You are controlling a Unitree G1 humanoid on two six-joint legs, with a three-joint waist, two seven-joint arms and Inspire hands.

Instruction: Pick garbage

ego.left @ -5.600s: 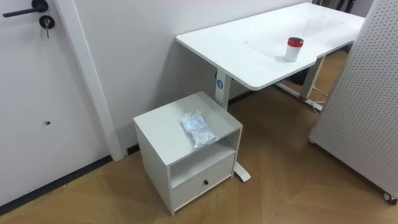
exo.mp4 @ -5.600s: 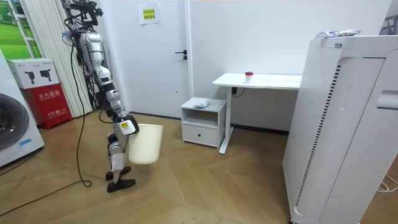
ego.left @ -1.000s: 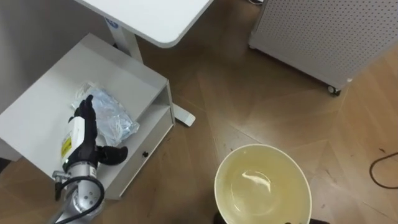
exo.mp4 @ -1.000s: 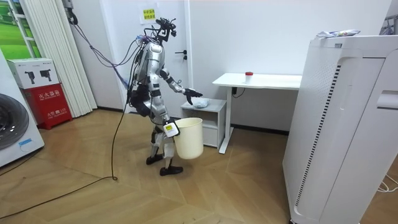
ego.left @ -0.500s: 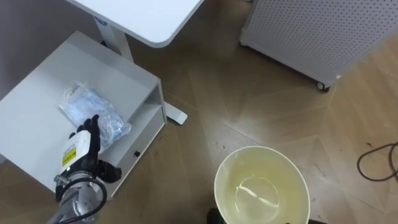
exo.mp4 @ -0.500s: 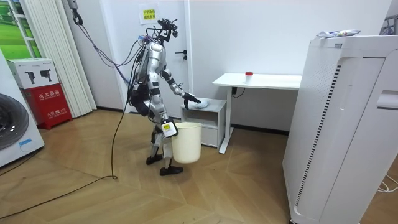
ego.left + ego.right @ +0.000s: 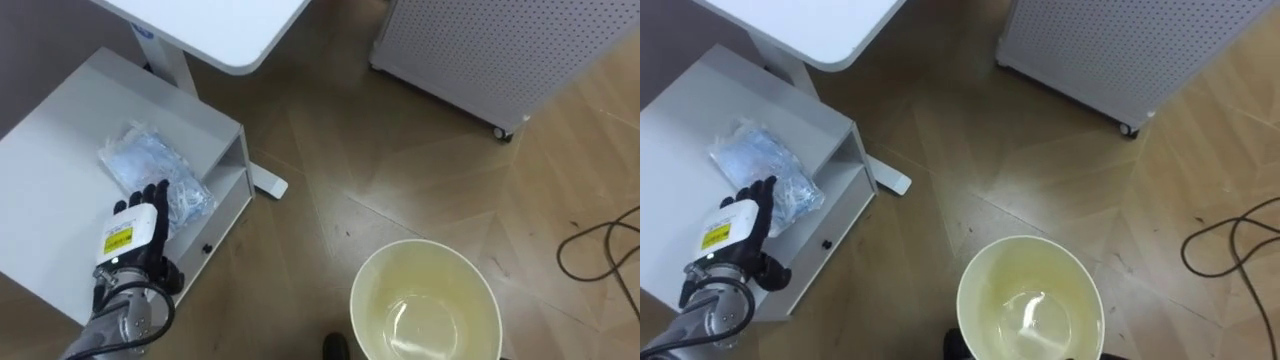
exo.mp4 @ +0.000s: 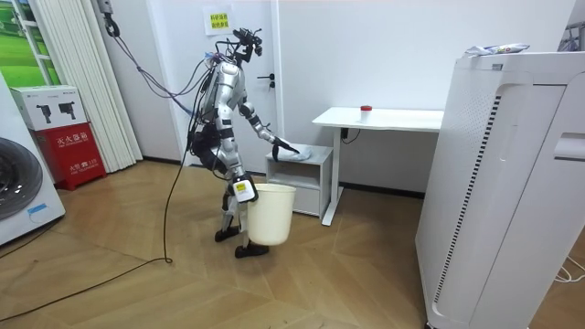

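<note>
A crumpled clear plastic bag [image 7: 150,168] lies on top of the low white cabinet [image 7: 60,125] at my left. My left hand [image 7: 133,238] reaches over the cabinet's front edge, fingers straight, with the fingertips resting on the bag's near end. The right eye view has the bag [image 7: 758,160] and the left hand [image 7: 733,236] in the same places. A round cream bin [image 7: 362,290] sits low in front of me, and its inside holds nothing. In the room view my right hand [image 8: 241,190] grips the bin [image 8: 272,217] by its rim, beside my legs.
A white desk [image 7: 215,30] juts over the cabinet's far side; a red-capped container [image 8: 366,111] stands on it. A perforated white panel on casters [image 7: 500,50] stands ahead to the right. A dark cable [image 7: 600,240] loops on the wooden floor. A tall white appliance [image 8: 512,183] is nearby.
My left hand has moved forward onto the bag's near end. The view has shifted a little. In the room view the bin has swung lower and nearer the cabinet.
</note>
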